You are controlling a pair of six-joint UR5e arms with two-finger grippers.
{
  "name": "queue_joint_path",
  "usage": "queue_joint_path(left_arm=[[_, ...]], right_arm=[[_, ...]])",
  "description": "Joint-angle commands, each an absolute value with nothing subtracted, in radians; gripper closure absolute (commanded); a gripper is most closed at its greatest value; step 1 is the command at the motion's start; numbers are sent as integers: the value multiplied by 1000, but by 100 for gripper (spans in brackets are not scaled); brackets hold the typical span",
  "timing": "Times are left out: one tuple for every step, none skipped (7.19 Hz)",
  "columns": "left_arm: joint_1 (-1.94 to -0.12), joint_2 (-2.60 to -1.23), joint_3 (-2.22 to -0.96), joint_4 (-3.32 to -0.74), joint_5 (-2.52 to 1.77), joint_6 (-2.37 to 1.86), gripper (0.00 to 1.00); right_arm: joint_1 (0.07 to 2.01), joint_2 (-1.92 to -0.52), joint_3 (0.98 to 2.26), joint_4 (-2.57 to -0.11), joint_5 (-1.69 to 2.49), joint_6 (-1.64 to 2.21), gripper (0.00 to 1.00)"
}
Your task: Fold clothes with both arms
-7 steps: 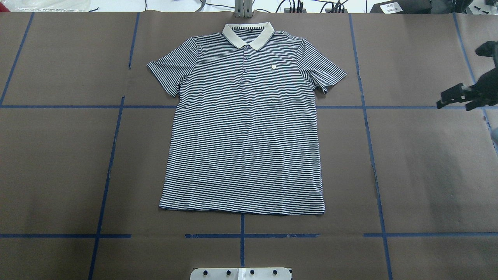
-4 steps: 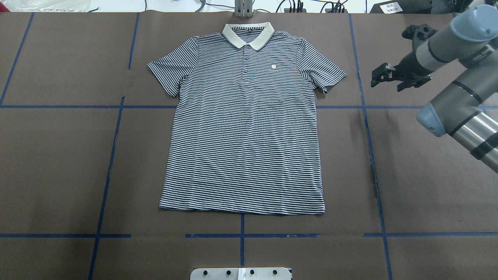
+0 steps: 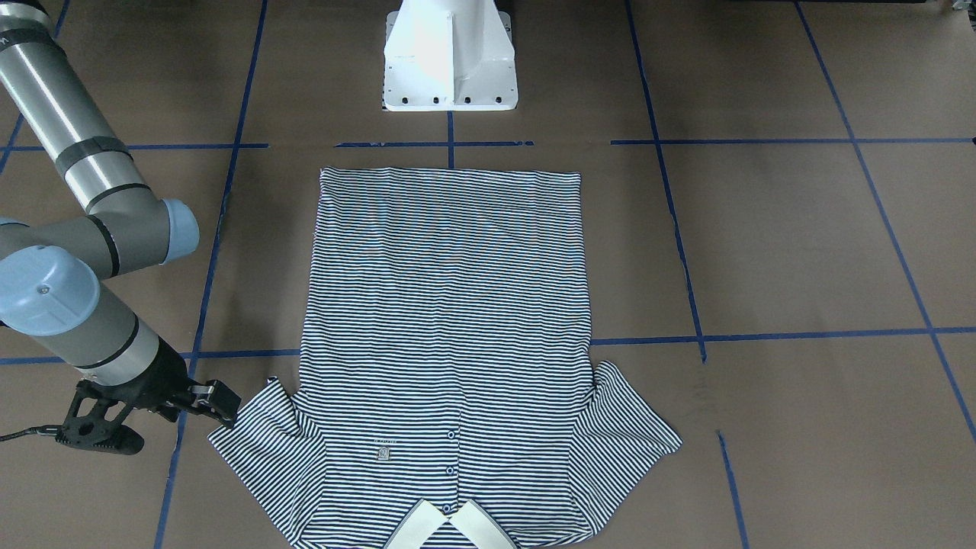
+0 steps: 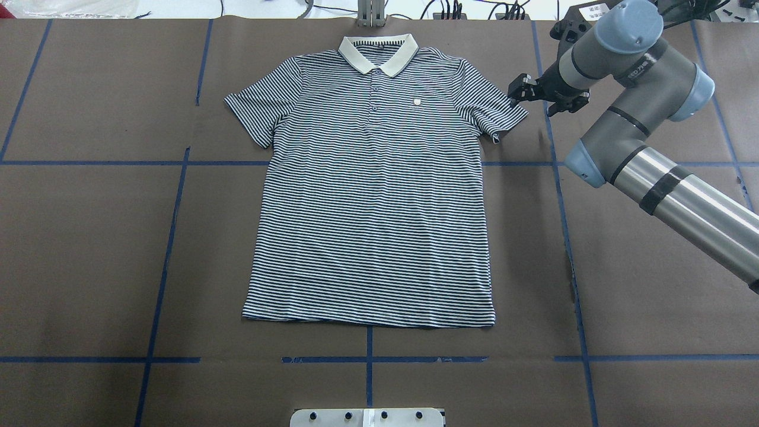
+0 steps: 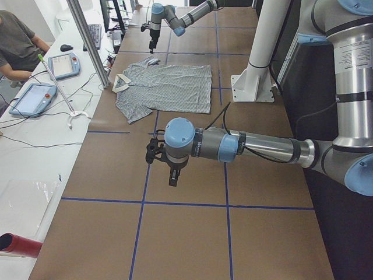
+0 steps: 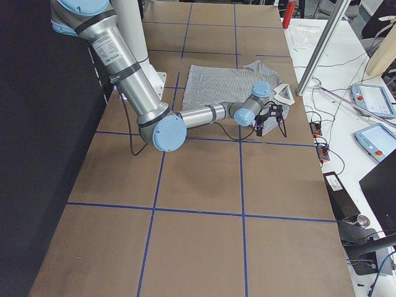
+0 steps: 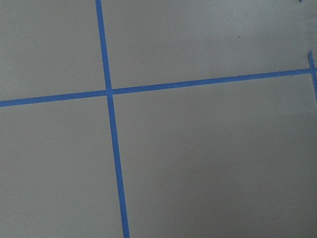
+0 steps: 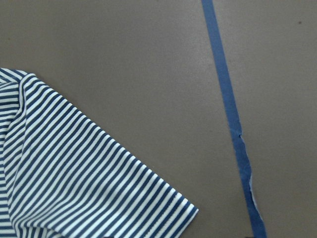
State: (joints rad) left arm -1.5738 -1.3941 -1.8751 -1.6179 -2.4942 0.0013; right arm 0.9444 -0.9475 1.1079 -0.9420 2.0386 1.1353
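The striped polo shirt [image 4: 373, 201] lies flat and face up on the brown table, cream collar [image 4: 378, 52] at the far edge; it also shows in the front view as the shirt [image 3: 450, 320]. My right gripper [image 4: 544, 98] hovers just past the hem of the shirt's left sleeve [image 4: 498, 112], jaws open and empty. The front view has the same gripper [image 3: 191, 404] beside the sleeve [image 3: 259, 442]. The right wrist view shows most of the sleeve. My left gripper [image 5: 169, 172] hangs over bare table far from the shirt; I cannot tell whether it is open or closed.
Blue tape lines [image 4: 563, 237] grid the table. The white pedestal base [image 3: 450, 61] stands at the robot's edge. A metal post [image 5: 87, 41] and a side desk with tablets [image 5: 32, 96] and a seated person [image 5: 17, 41] lie beyond the collar end.
The right arm has swung in from the table's right edge, and its gripper now sits beside the shirt's left sleeve. The shirt has not moved.
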Motion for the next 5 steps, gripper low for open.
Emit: queue_joint_path(left_arm=[[-1574, -1393, -1870, -1618, -2494, 6, 0], [-1574, -1393, -1870, -1618, -2494, 6, 0], [-1574, -1391, -1871, -1618, -2494, 6, 0], [-1574, -1391, -1871, -1618, -2494, 8, 0], [-1574, -1391, -1871, -1618, -2494, 8, 0]], right_arm=[[911, -922, 1062, -927, 1967, 1178, 14], [911, -923, 1051, -927, 1962, 1177, 19], [911, -923, 1048, -927, 1957, 1178, 23], [911, -922, 1045, -927, 1954, 1178, 34], [911, -920, 1043, -928, 1954, 1178, 42]])
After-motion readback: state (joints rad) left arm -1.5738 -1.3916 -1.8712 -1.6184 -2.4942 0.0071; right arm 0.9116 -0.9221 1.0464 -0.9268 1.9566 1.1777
